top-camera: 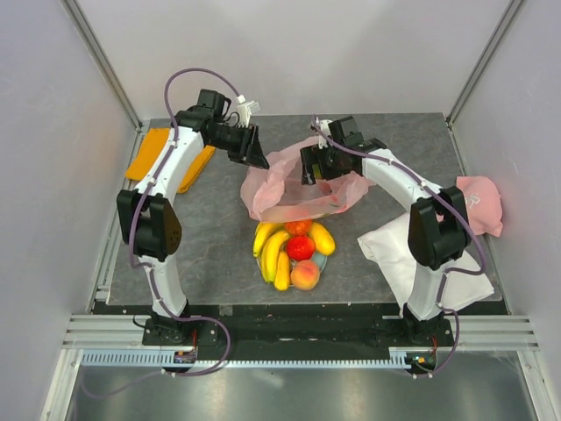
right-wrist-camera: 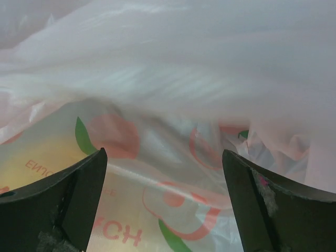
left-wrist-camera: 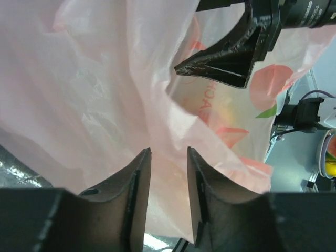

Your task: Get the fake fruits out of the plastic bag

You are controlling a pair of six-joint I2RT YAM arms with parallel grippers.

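Sprawling across the middle of the overhead frame, the plastic bag (top-camera: 289, 189) is thin, limp film that will slide and bunch, so it wants a pinch on a gathered fold or a handle. Its long axis runs left to right. Its open end seems to face the lower frame, where the fake fruits (top-camera: 301, 248) lie heaped just below it, and the banana bunch (top-camera: 272, 250) runs up and down the frame. The fruits look light, hard and glossy, and likely to roll. A yellowish blur through the film may be one more piece inside, though that is unclear. The left gripper (top-camera: 256, 156), at the bag's upper left, has its jaws narrowly apart and clamps nothing. The right gripper (top-camera: 314, 174), over the bag's top, gapes wide with film ahead of it.
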